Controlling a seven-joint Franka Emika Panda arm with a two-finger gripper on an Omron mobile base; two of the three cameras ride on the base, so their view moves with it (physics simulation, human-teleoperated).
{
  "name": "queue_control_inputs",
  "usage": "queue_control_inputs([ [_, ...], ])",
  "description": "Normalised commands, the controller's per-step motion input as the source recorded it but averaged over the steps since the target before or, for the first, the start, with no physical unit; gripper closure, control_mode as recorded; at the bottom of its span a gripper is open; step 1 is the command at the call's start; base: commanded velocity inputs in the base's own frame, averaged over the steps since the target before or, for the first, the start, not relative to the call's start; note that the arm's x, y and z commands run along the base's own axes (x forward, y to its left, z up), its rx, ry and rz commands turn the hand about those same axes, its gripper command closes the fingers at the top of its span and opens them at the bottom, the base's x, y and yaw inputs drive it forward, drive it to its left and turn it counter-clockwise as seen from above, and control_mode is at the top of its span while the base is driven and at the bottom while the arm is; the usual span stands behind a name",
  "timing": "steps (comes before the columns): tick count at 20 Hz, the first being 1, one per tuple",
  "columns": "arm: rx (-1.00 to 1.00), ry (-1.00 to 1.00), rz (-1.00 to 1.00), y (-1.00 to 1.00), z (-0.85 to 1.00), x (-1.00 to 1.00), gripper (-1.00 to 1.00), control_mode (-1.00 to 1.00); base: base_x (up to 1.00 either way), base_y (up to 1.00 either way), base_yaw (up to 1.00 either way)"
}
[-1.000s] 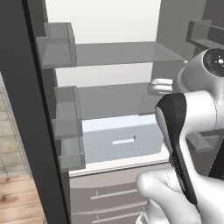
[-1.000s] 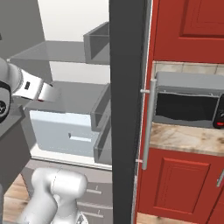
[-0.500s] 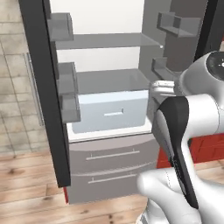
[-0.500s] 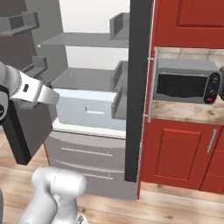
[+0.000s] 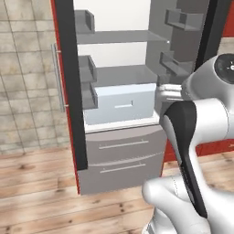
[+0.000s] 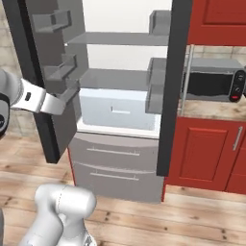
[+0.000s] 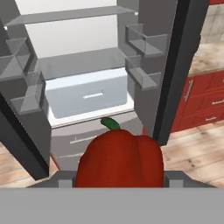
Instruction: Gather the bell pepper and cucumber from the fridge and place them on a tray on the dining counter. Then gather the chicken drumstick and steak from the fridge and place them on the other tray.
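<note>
One red bell pepper [image 7: 119, 159] with a green stem sits right between the gripper [image 7: 119, 180] fingers in the hand view. The two fingers [image 7: 65, 180] press on its sides, so the hand is clamped on the bell pepper, out in front of the fridge [image 6: 120, 103].

The fridge has two doors, and both stand open. Inside it is white, with two glass shelves [image 5: 121, 36] and one pale drawer [image 5: 121, 103]. Grey door bins [image 5: 87, 68] hang on both doors. Under the open part are two grey drawers [image 6: 115, 166], each with a thin handle. I see no food on the shelves.

Right of the fridge stand red cabinets [image 6: 206, 149] and one dark microwave [image 6: 211, 84] with a red knob. Its writing is too small to read. On the other side is a tiled wall [image 5: 27, 77]. The floor [image 5: 45, 192] is wood. Nothing blocks the way between the hand and the fridge.
</note>
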Motion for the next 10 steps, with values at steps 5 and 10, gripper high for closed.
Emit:
queue_control_inputs([
  [5,0.0,0.0,0.0,0.0,0.0,0.0,1.0,1.0,-0.66,0.47,-0.18],
  [10,0.0,0.0,0.0,0.0,0.0,0.0,1.0,1.0,-0.53,0.67,-0.23],
])
